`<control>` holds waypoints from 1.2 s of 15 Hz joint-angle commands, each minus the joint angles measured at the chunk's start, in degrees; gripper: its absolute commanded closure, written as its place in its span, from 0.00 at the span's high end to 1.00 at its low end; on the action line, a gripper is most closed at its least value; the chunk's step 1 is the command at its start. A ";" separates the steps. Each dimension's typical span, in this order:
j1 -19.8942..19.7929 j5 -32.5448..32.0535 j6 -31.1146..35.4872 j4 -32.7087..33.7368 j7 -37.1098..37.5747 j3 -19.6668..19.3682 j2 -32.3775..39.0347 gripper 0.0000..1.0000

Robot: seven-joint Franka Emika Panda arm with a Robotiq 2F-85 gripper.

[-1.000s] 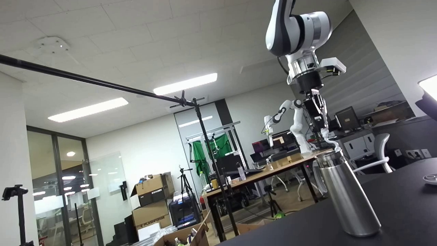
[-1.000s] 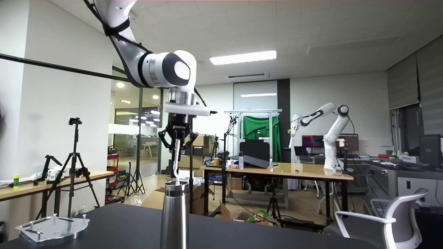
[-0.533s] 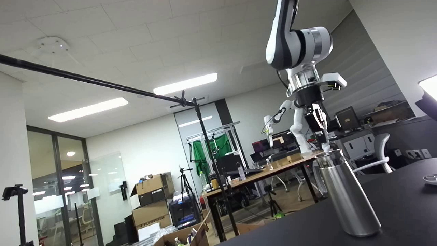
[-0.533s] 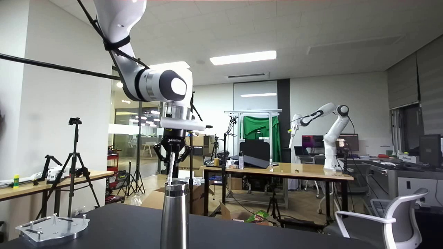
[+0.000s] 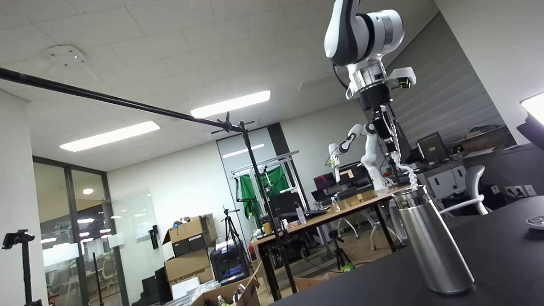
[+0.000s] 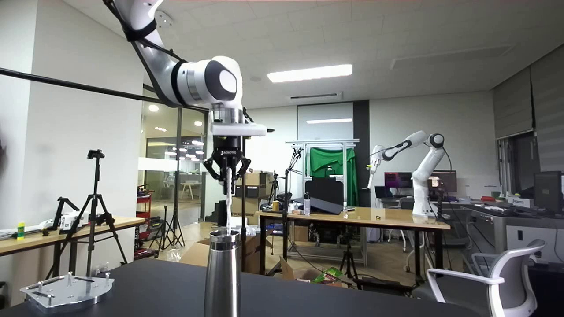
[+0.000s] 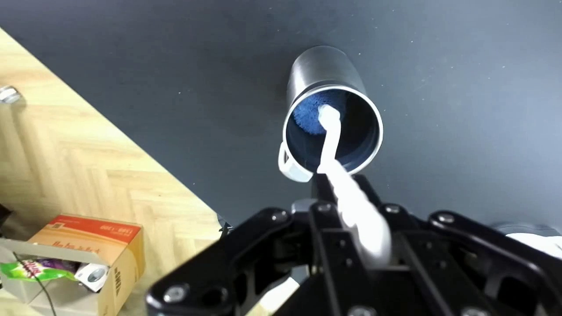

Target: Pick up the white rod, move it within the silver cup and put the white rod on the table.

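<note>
The white rod [image 7: 331, 136] has a twisted handle and a blue bristly head. My gripper [image 7: 340, 180] is shut on the handle. The rod runs down through the mouth of the silver cup [image 7: 322, 66], and its blue head shows inside against the wall. The cup stands upright on the dark table [image 7: 175, 79], with a pale handle at its side. In both exterior views my gripper [image 5: 393, 149] [image 6: 228, 190] is above the cup [image 5: 433, 246] [image 6: 223, 277]. The rod [image 5: 405, 169] [image 6: 228, 210] spans between them; its lower end is hidden in the cup.
A silver plate with upright pegs [image 6: 68, 290] lies on the table. A grey chair [image 6: 502, 281] stands beyond the table. An open cardboard box [image 7: 120, 272] is on the floor past the table edge. A lamp [image 5: 535, 110] is at the side.
My gripper first moved down, pushing the rod deeper into the cup, then rose again. More of the rod now shows above the rim. The cup has not moved.
</note>
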 commanded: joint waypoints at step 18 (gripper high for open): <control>2.25 -10.26 0.18 -1.05 4.94 -0.52 0.19 0.04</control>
